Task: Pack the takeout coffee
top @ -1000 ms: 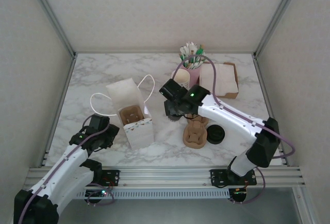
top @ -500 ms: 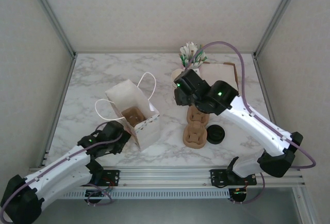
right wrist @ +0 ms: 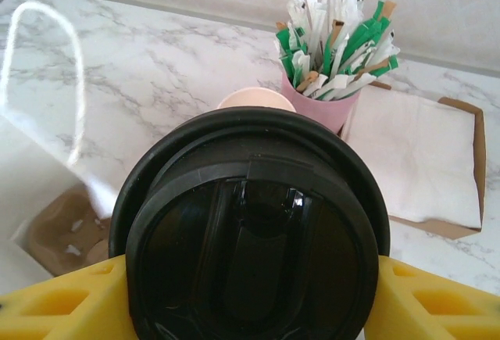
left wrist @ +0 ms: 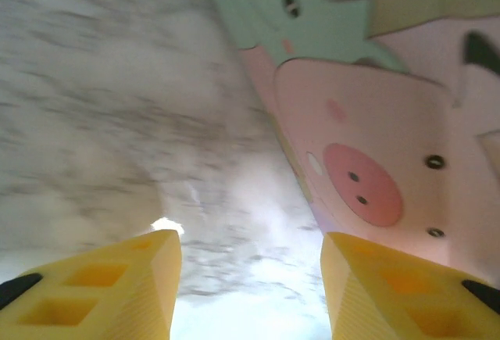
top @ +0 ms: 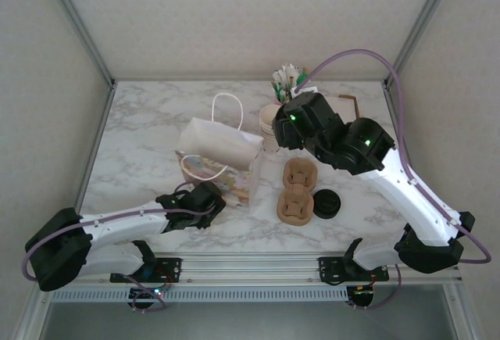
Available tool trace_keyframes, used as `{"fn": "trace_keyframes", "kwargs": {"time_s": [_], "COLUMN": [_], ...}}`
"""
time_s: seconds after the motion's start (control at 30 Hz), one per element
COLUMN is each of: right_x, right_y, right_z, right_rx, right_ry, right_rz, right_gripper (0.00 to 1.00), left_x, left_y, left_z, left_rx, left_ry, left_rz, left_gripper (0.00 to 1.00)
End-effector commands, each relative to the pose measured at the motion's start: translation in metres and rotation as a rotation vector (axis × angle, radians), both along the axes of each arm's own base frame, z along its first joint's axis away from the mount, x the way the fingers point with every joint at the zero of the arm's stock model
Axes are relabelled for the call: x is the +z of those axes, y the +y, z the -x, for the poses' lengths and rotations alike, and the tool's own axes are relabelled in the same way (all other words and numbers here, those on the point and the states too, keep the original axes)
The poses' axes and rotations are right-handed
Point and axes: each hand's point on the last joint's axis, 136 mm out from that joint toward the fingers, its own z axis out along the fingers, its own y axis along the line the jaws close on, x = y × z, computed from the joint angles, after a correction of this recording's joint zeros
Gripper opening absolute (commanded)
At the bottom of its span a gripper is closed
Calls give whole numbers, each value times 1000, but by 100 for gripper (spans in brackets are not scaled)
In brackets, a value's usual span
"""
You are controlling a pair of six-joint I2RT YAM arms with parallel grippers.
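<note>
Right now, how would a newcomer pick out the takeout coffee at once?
Go to the far middle of the marble table, to the pink cup of green-and-white sticks. The takeout coffee is just in front of it, in the right gripper: a cup with a black lid, no sticks.

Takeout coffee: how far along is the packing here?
Done: the brown cup carrier is in the bag; the coffee has its lid on but isn't packed yet. In hand: the right gripper holds the lidded coffee; the left gripper is open by the white bag, which stands open. Left: carry the coffee to the bag and put it in.
</note>
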Motion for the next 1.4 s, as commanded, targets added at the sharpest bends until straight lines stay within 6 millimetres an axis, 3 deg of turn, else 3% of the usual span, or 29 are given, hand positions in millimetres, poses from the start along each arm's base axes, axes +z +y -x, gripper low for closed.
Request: {"fn": "trace_keyframes", "kwargs": {"time_s": [0.0,0.17,0.37,0.57,0.83,1.0,1.13,1.37], "right_x": [25,44,61,61,44,19,-1,-31], "right_y": [-1,15,51,91,126,144,152,161], "right_z": [4,8,20,32,36,27,17,-6], "right_rx": [63,175,389,612,798,850,856,837], "right_ry": [-61,-107,-140,-133,-79,-18,18,50], "right_rz": [-29,-67,-120,-133,-65,21,93,211], "right_gripper": [66,65,65,63,63,63,63,63], "left_x": [21,37,63,119,191,231,249,273], "left_y": [-13,18,53,85,123,131,135,97], "left_z": [-14,-6,2,1,3,-4,-13,-51], "left_rx": [-38,-90,-181,-213,-254,-235,-218,-367], "left_ry": [-94,-139,-196,-367,-495,-542,-554,-539], "left_rz": [1,-170,-325,-397,-531,-518,-458,-275], "left_gripper": [51,55,68,84,83,77,74,72]}}
